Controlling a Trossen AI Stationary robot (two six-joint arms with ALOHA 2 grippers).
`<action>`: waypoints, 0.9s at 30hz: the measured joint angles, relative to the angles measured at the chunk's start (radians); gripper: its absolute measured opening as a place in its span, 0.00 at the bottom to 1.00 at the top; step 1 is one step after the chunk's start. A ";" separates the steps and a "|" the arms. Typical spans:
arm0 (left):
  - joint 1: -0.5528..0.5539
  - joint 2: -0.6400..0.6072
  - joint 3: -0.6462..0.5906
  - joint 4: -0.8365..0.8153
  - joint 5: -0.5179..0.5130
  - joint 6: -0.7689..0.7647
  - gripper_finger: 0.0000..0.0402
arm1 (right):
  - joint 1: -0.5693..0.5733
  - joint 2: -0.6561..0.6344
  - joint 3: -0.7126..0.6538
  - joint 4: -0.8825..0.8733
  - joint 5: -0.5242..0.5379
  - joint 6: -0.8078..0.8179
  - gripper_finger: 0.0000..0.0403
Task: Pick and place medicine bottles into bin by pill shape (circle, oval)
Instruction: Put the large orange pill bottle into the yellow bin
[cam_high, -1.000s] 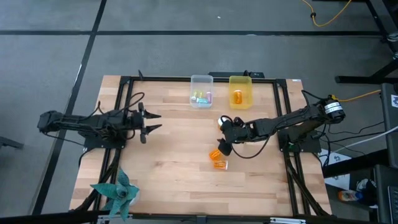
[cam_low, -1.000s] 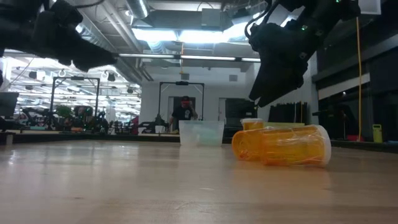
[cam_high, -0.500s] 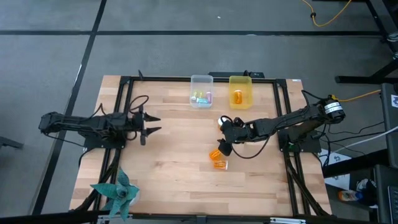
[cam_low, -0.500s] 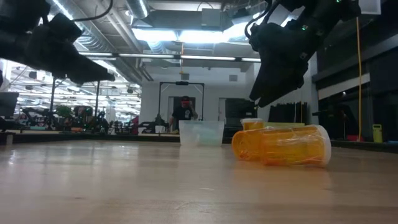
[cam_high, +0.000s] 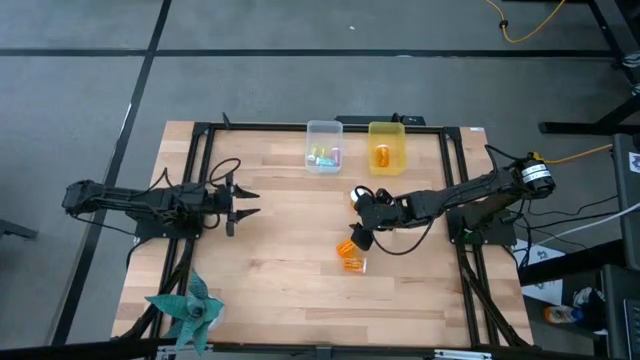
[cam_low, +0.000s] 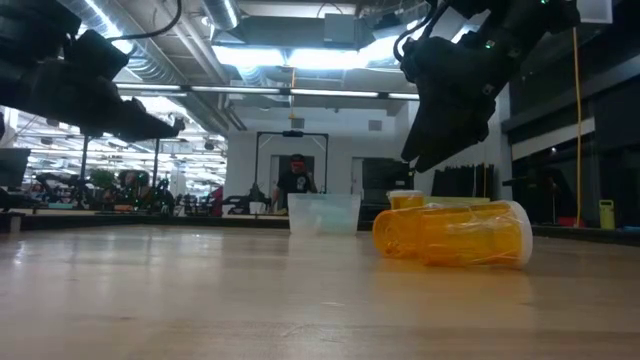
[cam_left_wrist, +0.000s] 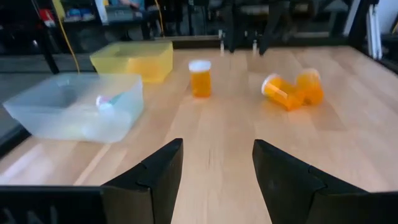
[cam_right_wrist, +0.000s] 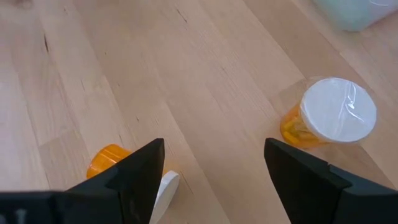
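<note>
Bottle upright, cap skyward, beyond right end effector, fingers wide, empty.

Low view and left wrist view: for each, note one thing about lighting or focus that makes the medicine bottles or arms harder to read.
Low view: bright ceiling lights behind leave both arms as dark silhouettes, while the lying amber bottles glow clearly. Left wrist view: the upright amber bottle, the clear bin and the yellow bin look soft and blurred, and the room behind is dark.
</note>
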 joint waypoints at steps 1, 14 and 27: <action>0.000 0.002 0.000 -0.005 0.001 0.001 0.47 | 0.000 0.000 0.000 0.000 0.000 0.001 0.69; 0.000 0.003 0.000 -0.007 0.010 -0.005 0.47 | 0.000 0.000 0.000 -0.081 0.112 0.187 0.69; 0.000 0.003 0.000 -0.007 0.010 -0.006 0.47 | -0.013 0.054 -0.129 0.040 0.295 0.290 0.69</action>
